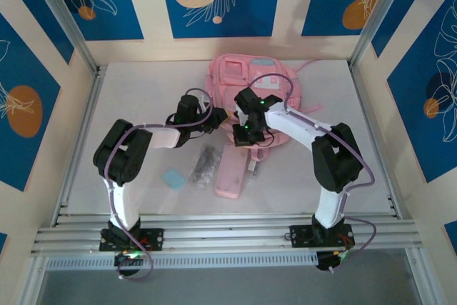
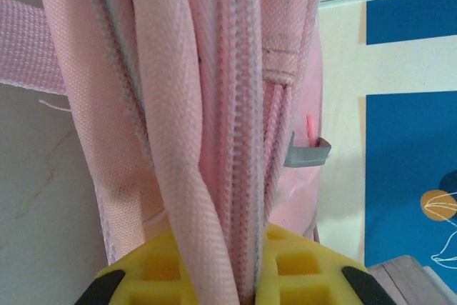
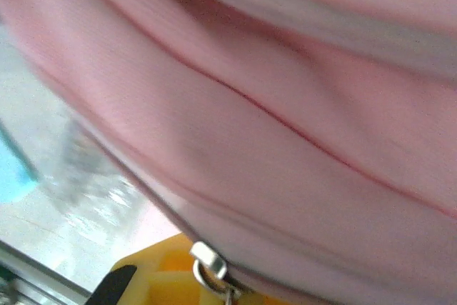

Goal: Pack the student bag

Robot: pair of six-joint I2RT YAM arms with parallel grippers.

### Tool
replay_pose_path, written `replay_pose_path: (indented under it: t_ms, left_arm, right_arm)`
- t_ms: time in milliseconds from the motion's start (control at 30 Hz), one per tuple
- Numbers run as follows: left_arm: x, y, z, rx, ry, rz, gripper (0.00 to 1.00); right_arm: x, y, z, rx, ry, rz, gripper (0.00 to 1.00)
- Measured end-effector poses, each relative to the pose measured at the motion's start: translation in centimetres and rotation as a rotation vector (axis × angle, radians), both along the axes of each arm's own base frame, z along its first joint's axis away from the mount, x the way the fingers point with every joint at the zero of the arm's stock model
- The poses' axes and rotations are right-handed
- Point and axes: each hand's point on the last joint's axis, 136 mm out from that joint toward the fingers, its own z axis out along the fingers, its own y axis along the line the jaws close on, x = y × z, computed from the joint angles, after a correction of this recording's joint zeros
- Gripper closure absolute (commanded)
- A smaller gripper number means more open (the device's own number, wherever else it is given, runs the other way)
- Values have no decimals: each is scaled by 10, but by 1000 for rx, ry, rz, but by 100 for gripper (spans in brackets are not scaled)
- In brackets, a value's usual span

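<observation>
The student bag (image 1: 268, 80) lies flat at the middle of the tabletop's far edge, its near side turned toward the arms. The left pincer (image 1: 216, 116) is at the bag's near left side, and its wrist view shows it clamped on a fold of pink fabric beside a zip line, the cloth running down between the yellow pads (image 2: 168, 269). The right pincer (image 1: 246, 136) is closed at the bag's near middle and appears to pinch the tab of the metal zip pull (image 3: 209, 258), though that view is blurred.

The step in hand looks like opening the bag: one arm anchors the fabric while the other works the zip. A pink pencil case (image 1: 230, 174), a clear packet (image 1: 205, 166) and a small blue item (image 1: 173, 178) lie nearer the front edge, unpacked.

Next, the right arm should draw the pull along the zip track while the left holds the cloth taut, so the slider does not snag
</observation>
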Motion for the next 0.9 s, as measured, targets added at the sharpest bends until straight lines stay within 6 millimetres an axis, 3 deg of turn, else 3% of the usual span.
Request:
replay_pose_path:
  t_ms: [233, 367, 467, 500, 600, 733, 833, 900]
  left_arm:
    - [3, 4, 2, 19, -5, -31, 100]
    - [8, 3, 11, 25, -18, -49, 100]
    - [18, 5, 20, 55, -34, -56, 100]
    - [25, 7, 22, 71, -38, -57, 94]
    - [49, 16, 26, 108, -40, -50, 35]
    - [74, 40, 31, 158, -61, 7, 1]
    - [74, 54, 31, 194, -67, 36, 0]
    - [60, 66, 27, 217, -48, 63, 0]
  right_arm:
    - [12, -84, 5, -178, 27, -138, 100]
    - [26, -105, 14, -246, -21, -157, 100]
    - [31, -100, 19, -252, -56, -114, 100]
    - [31, -92, 20, -229, -62, -93, 100]
    - [35, -65, 23, -108, -75, -71, 100]
    - [49, -22, 38, 131, -85, -108, 100]
    - [57, 0, 51, 267, -83, -146, 100]
    - [63, 11, 58, 336, -80, -170, 100]
